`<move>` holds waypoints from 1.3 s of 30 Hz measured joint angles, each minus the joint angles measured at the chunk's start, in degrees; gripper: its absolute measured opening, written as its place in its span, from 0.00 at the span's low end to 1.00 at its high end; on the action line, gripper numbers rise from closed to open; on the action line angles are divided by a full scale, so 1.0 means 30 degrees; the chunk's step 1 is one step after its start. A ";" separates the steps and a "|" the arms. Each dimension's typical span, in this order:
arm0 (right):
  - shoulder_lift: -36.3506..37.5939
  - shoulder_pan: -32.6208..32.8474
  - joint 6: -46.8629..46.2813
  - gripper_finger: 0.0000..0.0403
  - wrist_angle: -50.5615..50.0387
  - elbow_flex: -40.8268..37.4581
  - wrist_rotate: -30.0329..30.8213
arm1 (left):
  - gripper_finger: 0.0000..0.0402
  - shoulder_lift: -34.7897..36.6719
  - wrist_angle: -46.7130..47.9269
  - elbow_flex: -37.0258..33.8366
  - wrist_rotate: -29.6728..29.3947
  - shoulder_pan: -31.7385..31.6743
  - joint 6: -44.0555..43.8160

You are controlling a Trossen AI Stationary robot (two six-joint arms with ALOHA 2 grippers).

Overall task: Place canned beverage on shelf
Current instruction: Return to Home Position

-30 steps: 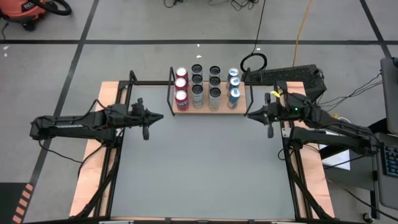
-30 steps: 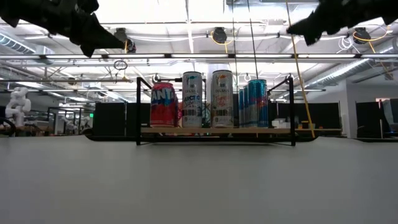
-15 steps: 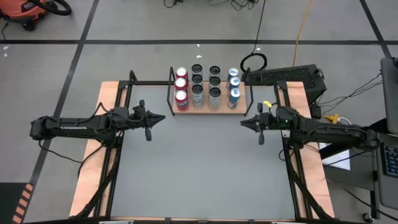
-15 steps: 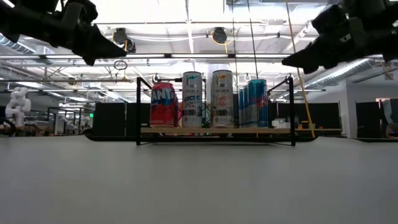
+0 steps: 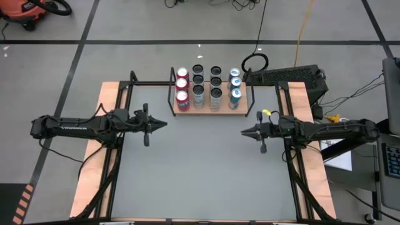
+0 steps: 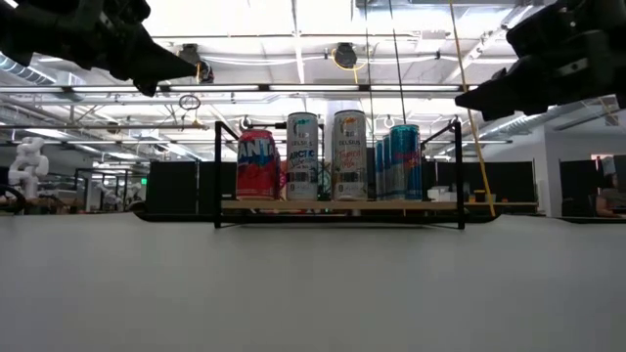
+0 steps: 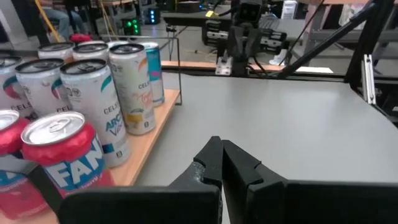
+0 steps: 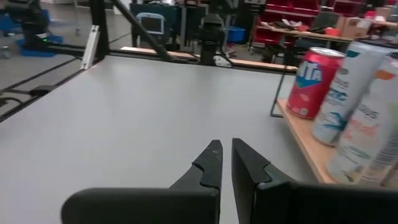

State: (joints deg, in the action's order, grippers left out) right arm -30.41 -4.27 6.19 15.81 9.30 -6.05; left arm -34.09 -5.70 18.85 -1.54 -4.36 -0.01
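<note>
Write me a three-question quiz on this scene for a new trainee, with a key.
1. True or false: the left gripper and the right gripper are both shut and hold nothing.
2. Which cans stand at the end of the shelf nearest the left arm? A) blue cans B) red cans C) silver cans
3. Fill in: counted from the high view, ____ cans stand on the shelf in all.

Key: 1 true; 2 B; 3 twelve (four rows of three).
</note>
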 joint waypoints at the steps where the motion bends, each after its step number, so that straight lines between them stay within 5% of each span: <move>1: 0.0022 0.0082 -0.0002 0.00 -0.0064 0.0000 -0.0062 | 0.01 0.0007 0.0002 0.0000 -0.0001 0.0000 0.0192; 5: 0.0119 0.0131 -0.0073 0.00 -0.0134 0.0000 -0.1500 | 0.01 0.0000 0.0015 0.0000 -0.0007 0.0000 0.0275; 16: 0.0138 0.0124 0.0045 0.00 -0.0914 0.0000 -0.1563 | 0.01 -0.0007 -0.0058 -0.0055 -0.0036 -0.0015 0.1235; 25: 0.0138 0.0124 0.0289 0.00 -0.1188 0.0000 -0.1636 | 0.01 -0.0007 -0.6584 -0.4259 -0.0102 -0.0044 0.1731; 39: 0.0138 0.0124 0.0376 0.00 -0.0775 0.0000 -0.1561 | 0.01 0.0047 -0.7981 -0.6142 0.0430 -0.0036 0.1676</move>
State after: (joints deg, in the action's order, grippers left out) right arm -30.00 -3.90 7.31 13.49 9.30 -10.74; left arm -33.94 -29.64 0.43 -0.25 -4.47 5.02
